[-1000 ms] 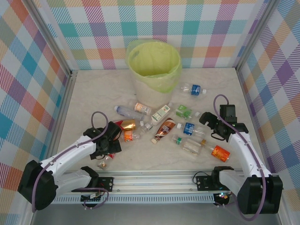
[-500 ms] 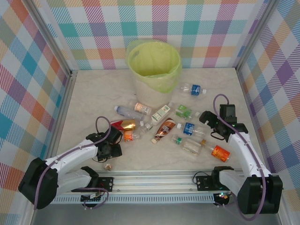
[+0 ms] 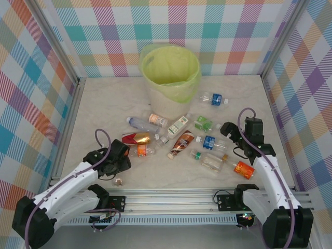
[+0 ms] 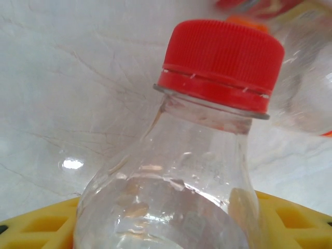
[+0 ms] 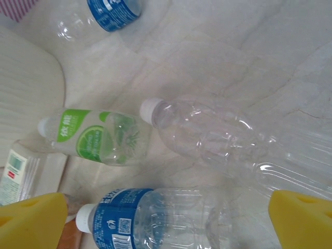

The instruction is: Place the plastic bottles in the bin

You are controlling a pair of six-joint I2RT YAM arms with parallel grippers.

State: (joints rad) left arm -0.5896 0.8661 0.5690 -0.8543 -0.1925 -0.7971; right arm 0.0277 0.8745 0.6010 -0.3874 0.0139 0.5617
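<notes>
**Left pincer clamping a red-capped bottle, bin well beyond it**

The left pincer (image 4: 166, 225) is closing on a clear bottle (image 4: 171, 176). Its yellow pads (image 4: 36, 228) are pressing the wide body from both sides, below the shoulder. The red cap (image 4: 220, 65) is pointing away from the wrist toward the pale table (image 3: 104, 104). Just past the cap, a second bottle (image 4: 306, 88) with an orange cap is lying blurred. Farther out the other bottles are lying scattered. Beyond them, ahead and to the pincer's right, the bin (image 3: 158, 98) is standing well apart at the far side.

The held bottle is looking empty, so it is probably very light. Its thin walls are likely to dent under pressure and its surface is likely slick. A squeeze on the round belly could make it pop forward. The stiffer shoulder or neck looks like the safer hold.

The right pincer (image 5: 168, 220) is hanging wide open, gripping nothing. A blue-labelled bottle (image 5: 140, 218) is lying directly under it. A clear white-capped bottle (image 5: 207, 129) is lying just beyond that, with a green-labelled one (image 5: 98, 137) beside it.
</notes>
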